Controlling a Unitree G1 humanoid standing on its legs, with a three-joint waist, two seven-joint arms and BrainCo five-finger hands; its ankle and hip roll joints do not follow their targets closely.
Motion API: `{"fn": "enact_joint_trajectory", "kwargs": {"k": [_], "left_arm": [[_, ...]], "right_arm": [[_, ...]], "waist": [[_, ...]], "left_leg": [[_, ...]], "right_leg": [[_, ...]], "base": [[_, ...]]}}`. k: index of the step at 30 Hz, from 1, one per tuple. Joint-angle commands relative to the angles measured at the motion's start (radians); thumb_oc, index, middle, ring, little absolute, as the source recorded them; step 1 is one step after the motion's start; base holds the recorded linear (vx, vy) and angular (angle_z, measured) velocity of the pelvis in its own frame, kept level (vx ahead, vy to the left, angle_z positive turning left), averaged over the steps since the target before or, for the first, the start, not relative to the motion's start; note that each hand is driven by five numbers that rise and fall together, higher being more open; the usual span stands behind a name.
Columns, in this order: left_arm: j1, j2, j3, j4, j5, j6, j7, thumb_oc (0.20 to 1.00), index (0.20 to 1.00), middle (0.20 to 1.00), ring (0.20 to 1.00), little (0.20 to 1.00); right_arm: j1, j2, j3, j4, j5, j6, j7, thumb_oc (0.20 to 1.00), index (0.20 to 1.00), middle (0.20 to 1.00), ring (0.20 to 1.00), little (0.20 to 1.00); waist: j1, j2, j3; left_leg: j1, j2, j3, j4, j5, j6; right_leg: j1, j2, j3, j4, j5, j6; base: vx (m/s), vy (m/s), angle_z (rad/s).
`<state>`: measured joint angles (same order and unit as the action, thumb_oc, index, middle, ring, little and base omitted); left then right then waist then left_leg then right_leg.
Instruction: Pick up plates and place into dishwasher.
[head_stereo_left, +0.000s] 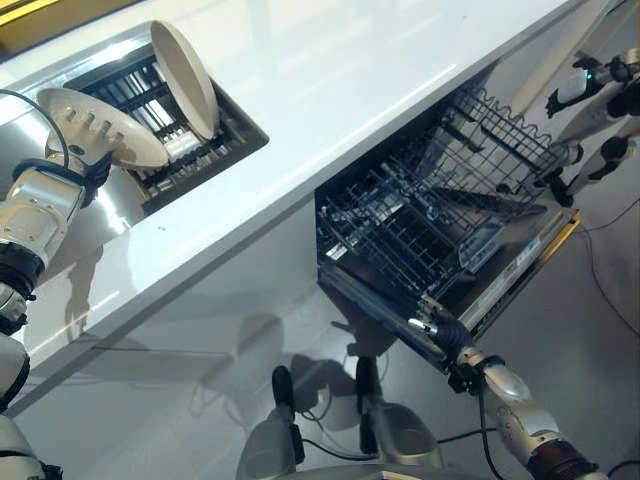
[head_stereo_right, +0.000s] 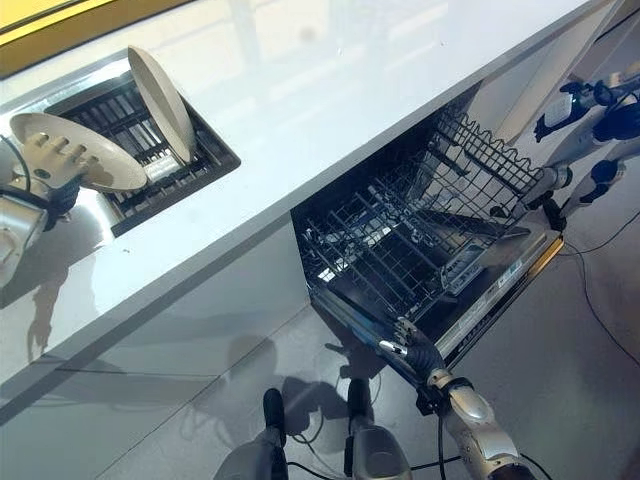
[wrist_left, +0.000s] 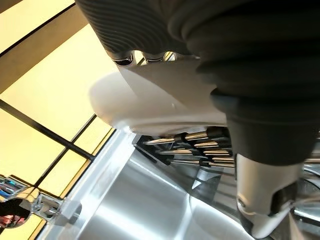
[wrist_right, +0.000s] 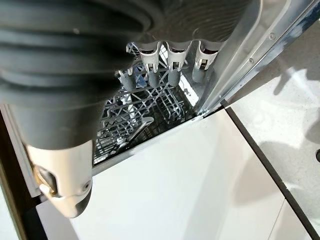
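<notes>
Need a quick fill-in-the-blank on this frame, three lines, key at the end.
1. The left hand is open round a ____ at the sink's edge.
2. A second plate stands on edge in the ____ rack.
3. The right hand is at the front edge of the pulled-out ____ rack.

Missing words: plate; sink; dishwasher

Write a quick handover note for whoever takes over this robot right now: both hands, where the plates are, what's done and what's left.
Left hand: open round a cream plate, still resting in the drying rack.
Right hand: fingers straight, at the front edge of the pulled-out dishwasher rack, holding nothing.
Second plate stands on edge in the drying rack.
Done: no plate lifted yet. The visible part of the dishwasher rack holds no plates.
Left: grasp the first plate and carry it to the dishwasher rack, then fetch the second plate.
</notes>
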<state>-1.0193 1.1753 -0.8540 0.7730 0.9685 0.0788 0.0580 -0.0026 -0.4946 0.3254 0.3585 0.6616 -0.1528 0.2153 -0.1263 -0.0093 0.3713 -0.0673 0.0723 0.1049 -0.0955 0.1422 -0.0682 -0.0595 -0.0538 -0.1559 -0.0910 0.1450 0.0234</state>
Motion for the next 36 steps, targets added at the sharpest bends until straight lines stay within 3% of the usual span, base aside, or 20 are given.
{"fn": "enact_joint_trajectory", "kwargs": {"k": [1, 2, 6, 12, 19, 27, 31, 36], "left_arm": [[-0.168, 0.008, -0.023, 0.072, 0.014, 0.069, -0.009, 0.586, 0.586, 0.586, 0.586, 0.586], [-0.176, 0.007, -0.029, 0.073, 0.001, 0.061, 0.0, 0.2, 0.2, 0.2, 0.2, 0.2], [-0.187, 0.005, -0.035, 0.059, -0.01, 0.078, -0.012, 0.2, 0.2, 0.2, 0.2, 0.2], [-0.159, 0.008, -0.013, 0.017, -0.002, 0.093, 0.048, 0.2, 0.2, 0.2, 0.2, 0.2], [-0.119, 0.013, 0.023, -0.068, -0.103, 0.101, 0.116, 0.2, 0.2, 0.2, 0.2, 0.2], [0.036, -0.04, 0.156, -0.256, -0.228, 0.15, 0.146, 0.2, 0.2, 0.2, 0.2, 0.2], [0.129, -0.07, 0.248, -0.341, -0.303, 0.105, 0.201, 0.2, 0.2, 0.2, 0.2, 0.2], [0.242, -0.133, 0.376, -0.517, -0.324, 0.014, 0.256, 0.2, 0.2, 0.2, 0.2, 0.2]], "right_arm": [[-0.054, -0.032, -0.032, -0.04, 0.046, -0.077, -0.007, 1.0, 1.0, 1.0, 1.0, 1.0], [-0.054, -0.032, -0.033, -0.042, 0.047, -0.078, -0.009, 1.0, 1.0, 1.0, 1.0, 1.0], [-0.054, -0.027, -0.042, -0.049, 0.044, -0.085, -0.016, 1.0, 1.0, 1.0, 1.0, 1.0], [-0.038, -0.015, -0.049, -0.052, 0.037, -0.103, -0.012, 1.0, 1.0, 1.0, 1.0, 1.0], [-0.011, 0.002, -0.068, -0.1, 0.038, -0.155, 0.001, 1.0, 1.0, 1.0, 1.0, 1.0], [-0.021, 0.004, -0.073, -0.254, -0.069, -0.239, -0.008, 1.0, 1.0, 1.0, 1.0, 1.0], [-0.05, -0.028, -0.087, -0.357, -0.143, -0.294, -0.016, 1.0, 1.0, 1.0, 1.0, 1.0], [-0.158, -0.088, -0.138, -0.488, -0.306, -0.37, -0.132, 1.0, 1.0, 1.0, 1.0, 1.0]], "waist": [[-0.003, -0.015, 0.031], [-0.004, -0.016, 0.032], [-0.003, -0.016, 0.03], [-0.003, -0.005, 0.005], [-0.004, 0.016, -0.053], [0.011, 0.047, -0.145], [0.026, 0.054, -0.177], [0.063, 0.055, -0.212]], "left_leg": [[-0.012, -0.035, 0.026, 0.008, -0.12, 0.012], [-0.014, -0.035, 0.025, 0.008, -0.121, 0.012], [-0.015, -0.037, 0.021, 0.008, -0.123, 0.012], [0.0, -0.04, 0.02, 0.008, -0.13, 0.013], [0.044, -0.042, 0.018, 0.008, -0.142, 0.012], [0.112, -0.038, 0.013, 0.008, -0.16, 0.011], [0.144, -0.037, 0.007, 0.008, -0.169, 0.012], [0.177, -0.04, -0.012, 0.012, -0.187, 0.015]], "right_leg": [[-0.062, -0.038, 0.046, 0.018, -0.063, 0.116], [-0.064, -0.037, 0.047, 0.017, -0.062, 0.117], [-0.067, -0.038, 0.04, 0.018, -0.061, 0.118], [-0.052, -0.042, 0.032, 0.015, -0.064, 0.12], [-0.004, -0.045, 0.02, 0.014, -0.079, 0.116], [0.073, -0.054, 0.007, 0.013, -0.109, 0.115], [0.109, -0.057, 0.005, 0.014, -0.122, 0.115], [0.15, -0.062, 0.001, 0.015, -0.138, 0.114]], "base": [[-0.05, -0.011, -0.01], [-0.03, -0.014, 0.0], [0.0, 0.0, 0.0], [0.0, -0.012, -0.01], [0.03, -0.044, 0.02], [0.06, -0.044, 0.01], [0.08, -0.059, -0.03], [0.04, -0.056, 0.04]]}}
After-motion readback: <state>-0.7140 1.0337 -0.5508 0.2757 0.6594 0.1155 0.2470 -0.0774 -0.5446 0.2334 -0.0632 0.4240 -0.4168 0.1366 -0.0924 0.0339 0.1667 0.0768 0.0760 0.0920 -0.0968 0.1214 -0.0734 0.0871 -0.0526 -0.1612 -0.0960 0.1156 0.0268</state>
